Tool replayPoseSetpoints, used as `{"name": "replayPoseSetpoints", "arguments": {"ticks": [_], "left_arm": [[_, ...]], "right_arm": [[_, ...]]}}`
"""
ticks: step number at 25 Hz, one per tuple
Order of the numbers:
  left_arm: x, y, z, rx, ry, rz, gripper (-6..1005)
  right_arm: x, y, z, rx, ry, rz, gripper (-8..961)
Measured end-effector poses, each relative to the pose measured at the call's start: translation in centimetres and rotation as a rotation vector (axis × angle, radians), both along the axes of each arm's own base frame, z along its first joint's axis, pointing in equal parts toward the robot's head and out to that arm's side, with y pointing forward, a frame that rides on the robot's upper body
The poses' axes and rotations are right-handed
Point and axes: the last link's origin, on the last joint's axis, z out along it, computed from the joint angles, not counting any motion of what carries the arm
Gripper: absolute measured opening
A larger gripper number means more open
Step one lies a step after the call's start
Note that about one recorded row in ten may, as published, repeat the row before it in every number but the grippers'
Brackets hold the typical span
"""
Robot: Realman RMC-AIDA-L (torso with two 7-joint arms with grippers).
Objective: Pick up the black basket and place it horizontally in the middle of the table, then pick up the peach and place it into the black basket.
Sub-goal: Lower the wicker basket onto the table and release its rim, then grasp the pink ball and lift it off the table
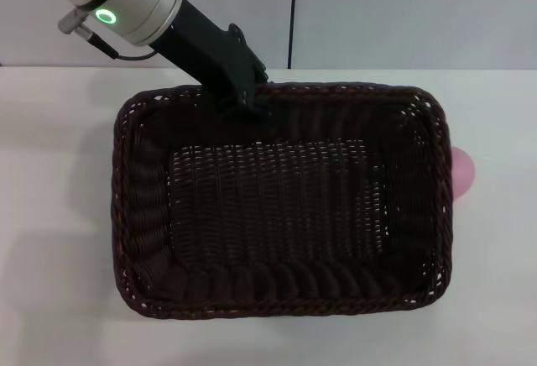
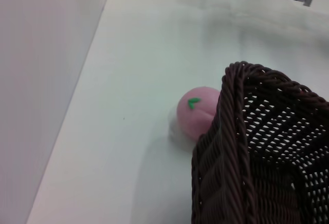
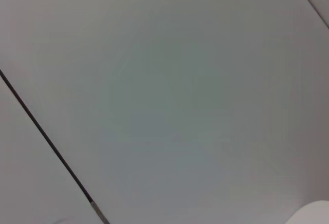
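Note:
The black basket (image 1: 277,305) fills the middle of the head view, lying with its long side across the white table (image 1: 50,173). My left gripper (image 1: 247,104) reaches in from the far left and is shut on the basket's far rim. The pink peach (image 1: 463,171) lies on the table against the basket's right outer wall, half hidden by it. In the left wrist view the peach (image 2: 195,112), green tip up, sits beside a corner of the basket (image 2: 257,147). The inside of the basket holds nothing. My right gripper is out of view.
A pale wall with a dark vertical seam (image 1: 293,13) stands behind the table's far edge. The right wrist view shows only a plain grey panel with a dark seam (image 3: 46,136). Bare tabletop lies to the left and right of the basket.

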Motion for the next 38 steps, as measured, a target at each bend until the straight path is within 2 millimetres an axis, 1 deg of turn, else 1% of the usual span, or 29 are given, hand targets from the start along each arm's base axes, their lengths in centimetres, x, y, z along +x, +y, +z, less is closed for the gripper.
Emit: {"name": "replayPoseSetpoints", "arguments": {"ticks": [5,13,18,20,22,23,24,25,27,28,29,30,32,33,34,35,36,38], "left_arm": [[0.0,0.1,-0.1,0.01,-0.003,-0.01,346],[0.4,0.1,0.0,0.019,-0.043,-0.037,607],[0.5,0.3,0.5,0.066,-0.114,-0.07,704],[0.3,0.5,1.2,0.122,-0.202,-0.089,743],[0.3,0.5,1.2,0.122,-0.202,-0.089,783],[-0.2,0.4,2.0,0.177,-0.293,-0.096,802],[-0.3,0.3,2.2,0.194,-0.328,-0.099,802],[-0.9,0.2,2.9,0.237,-0.411,-0.096,802],[-0.9,0.2,2.9,0.237,-0.411,-0.096,802],[-2.0,-0.3,4.2,0.309,-0.555,-0.094,802],[-2.5,-0.5,4.6,0.332,-0.607,-0.093,802],[-3.2,-0.9,5.0,0.365,-0.676,-0.097,802],[-4.2,-1.5,5.5,0.404,-0.766,-0.099,802],[-5.9,-2.3,5.8,0.455,-0.855,-0.088,802],[-5.9,-2.3,5.8,0.455,-0.855,-0.088,802],[-6.6,-2.7,6.0,0.48,-0.894,-0.076,802],[-7.4,-3.0,6.1,0.504,-0.93,-0.061,802],[-8.7,-3.7,6.2,0.539,-0.996,-0.028,802]], "right_arm": [[0.0,-0.1,0.0,0.0,0.0,-0.002,695],[0.0,-0.1,0.0,0.0,0.0,0.0,696],[-0.1,0.0,0.0,0.0,0.001,0.003,696],[-0.1,0.0,0.0,0.0,0.001,0.003,695],[-0.1,0.0,-0.1,-0.003,0.0,0.005,695],[-0.1,0.0,-0.1,-0.007,-0.003,0.009,695],[-0.1,0.0,-0.1,-0.007,-0.003,0.009,695],[-0.2,0.1,-0.1,-0.013,-0.008,0.015,696],[-0.4,0.1,-0.1,-0.031,-0.027,0.036,696],[-0.6,0.1,-0.1,-0.044,-0.042,0.054,696],[-0.8,0.0,-0.1,-0.054,-0.06,0.07,696],[-1.4,-0.2,0.0,-0.089,-0.123,0.125,696],[-1.6,-0.4,0.0,-0.11,-0.152,0.15,696],[-2.4,-0.5,-0.2,-0.161,-0.212,0.218,696],[-2.4,-0.5,-0.2,-0.161,-0.212,0.218,696],[-3.2,-0.7,-0.3,-0.218,-0.273,0.296,696],[-3.2,-0.7,-0.3,-0.218,-0.273,0.296,696],[-4.0,-0.9,-0.6,-0.29,-0.34,0.377,696]]}}
